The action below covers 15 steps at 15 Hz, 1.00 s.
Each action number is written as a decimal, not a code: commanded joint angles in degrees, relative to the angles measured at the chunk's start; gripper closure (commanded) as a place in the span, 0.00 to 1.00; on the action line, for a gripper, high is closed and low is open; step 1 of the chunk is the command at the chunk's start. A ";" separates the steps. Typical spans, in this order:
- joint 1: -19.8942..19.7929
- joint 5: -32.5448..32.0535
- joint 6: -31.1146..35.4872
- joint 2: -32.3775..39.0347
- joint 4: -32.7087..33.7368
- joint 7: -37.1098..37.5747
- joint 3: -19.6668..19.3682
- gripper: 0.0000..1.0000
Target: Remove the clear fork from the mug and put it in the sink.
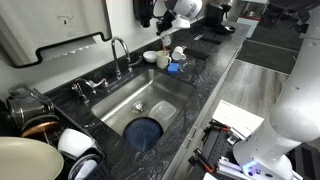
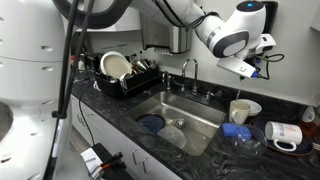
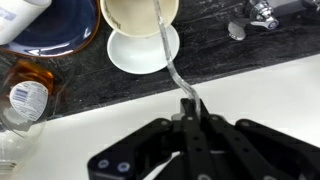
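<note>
My gripper [image 3: 190,105] is shut on the handle end of the clear fork [image 3: 168,55]. The fork is thin and see-through, and its other end reaches over the mouth of a cream mug [image 3: 135,12] beside a white bowl [image 3: 140,52]. In an exterior view the gripper [image 2: 243,68] hangs straight above the mug [image 2: 243,108], with the fork [image 2: 243,88] a faint line between them. The steel sink [image 2: 190,108] lies beside the mug, set in dark speckled counter. It also shows in an exterior view [image 1: 160,92], where the gripper [image 1: 163,32] is at the far end.
A blue plate [image 2: 152,123] lies in the sink basin. The chrome tap [image 2: 188,68] stands behind it. A dish rack with plates [image 2: 125,72] is beyond the sink. A blue sponge [image 2: 237,130], a white mug [image 2: 285,135] and a bottle [image 3: 25,95] stand near the cream mug.
</note>
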 commanded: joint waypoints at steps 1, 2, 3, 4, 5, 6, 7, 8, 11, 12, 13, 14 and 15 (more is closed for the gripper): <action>-1.21 7.99 -5.14 -4.48 -2.22 -3.57 0.47 0.99; -0.95 9.43 -7.24 -5.35 -2.38 -3.95 -0.06 0.99; -0.64 10.73 -9.65 -6.42 -2.98 -4.86 -0.64 0.99; -0.21 11.79 -11.72 -7.29 -3.59 -5.85 -1.29 0.99; 0.23 12.58 -13.97 -8.35 -4.95 -7.30 -1.91 0.99; 0.81 12.70 -15.79 -9.18 -6.05 -8.13 -2.69 0.99; 1.35 12.44 -17.70 -9.92 -7.35 -9.04 -3.42 0.99; 2.01 11.46 -18.99 -10.75 -9.09 -9.72 -4.17 0.99; 3.82 9.85 -20.43 -12.97 -14.47 -12.23 -5.97 0.99; 4.51 9.71 -19.92 -13.73 -16.63 -13.32 -6.38 0.99; 5.26 9.79 -18.38 -14.33 -18.68 -13.67 -6.70 0.99; 6.14 10.39 -16.61 -15.05 -21.05 -14.54 -6.82 0.99; 7.02 10.57 -15.15 -15.35 -23.03 -14.99 -6.84 0.99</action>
